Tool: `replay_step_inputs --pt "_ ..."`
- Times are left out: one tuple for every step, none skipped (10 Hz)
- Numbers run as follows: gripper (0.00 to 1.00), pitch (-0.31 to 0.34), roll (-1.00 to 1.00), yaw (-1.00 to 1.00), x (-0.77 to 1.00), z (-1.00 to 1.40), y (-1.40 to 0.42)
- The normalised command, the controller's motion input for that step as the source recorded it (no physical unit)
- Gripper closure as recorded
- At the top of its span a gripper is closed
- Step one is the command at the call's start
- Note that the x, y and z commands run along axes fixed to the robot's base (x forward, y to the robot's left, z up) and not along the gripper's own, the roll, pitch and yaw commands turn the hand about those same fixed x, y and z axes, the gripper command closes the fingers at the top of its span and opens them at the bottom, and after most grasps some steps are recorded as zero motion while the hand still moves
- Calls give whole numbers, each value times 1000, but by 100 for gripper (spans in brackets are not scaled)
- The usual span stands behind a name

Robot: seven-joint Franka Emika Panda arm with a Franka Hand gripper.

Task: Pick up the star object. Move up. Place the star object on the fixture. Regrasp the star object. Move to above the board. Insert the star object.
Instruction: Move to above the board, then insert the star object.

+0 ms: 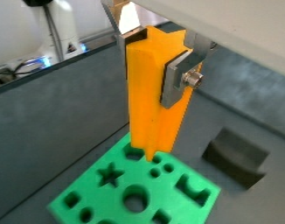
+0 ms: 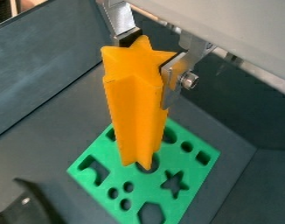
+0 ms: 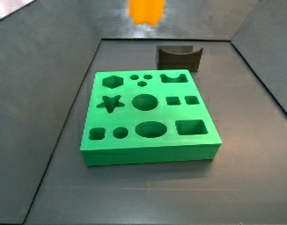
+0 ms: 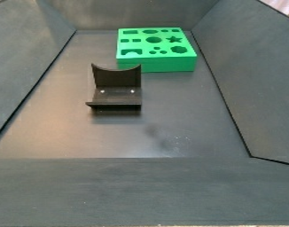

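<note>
In both wrist views my gripper is shut on the star object, an orange-yellow prism held upright with its star-shaped end between the silver fingers. It hangs above the green board, its lower end over the board's edge region and apart from the star-shaped hole. In a side view only the star object's lower end shows, high above the board's far side. The dark fixture stands bare beside the board.
The board carries several other cut-outs, among them a hexagon, a large circle and a square. Grey sloping walls enclose the dark floor. A white robot arm stands outside the wall.
</note>
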Motion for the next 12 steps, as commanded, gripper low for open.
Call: replay_step_inputs --pt "100 -32 -359 -7 -79 13 -23" --pt "100 0 0 0 -20 0 0" --pt "100 -20 0 0 -103 0 0" --pt "100 -6 -7 0 0 0 0" --pt "100 0 0 -134 -429 -329 0" --pt "100 4 0 0 0 -26 0" --pt "100 0 0 -60 0 -177 0" --pt "100 3 -30 -594 -137 -97 -46" --pt "100 0 -19 -1000 0 -149 0" --pt "100 0 -33 -1000 0 -177 0" --pt "100 0 -53 -1000 0 -214 0" --pt "100 0 -81 -997 0 -146 -14"
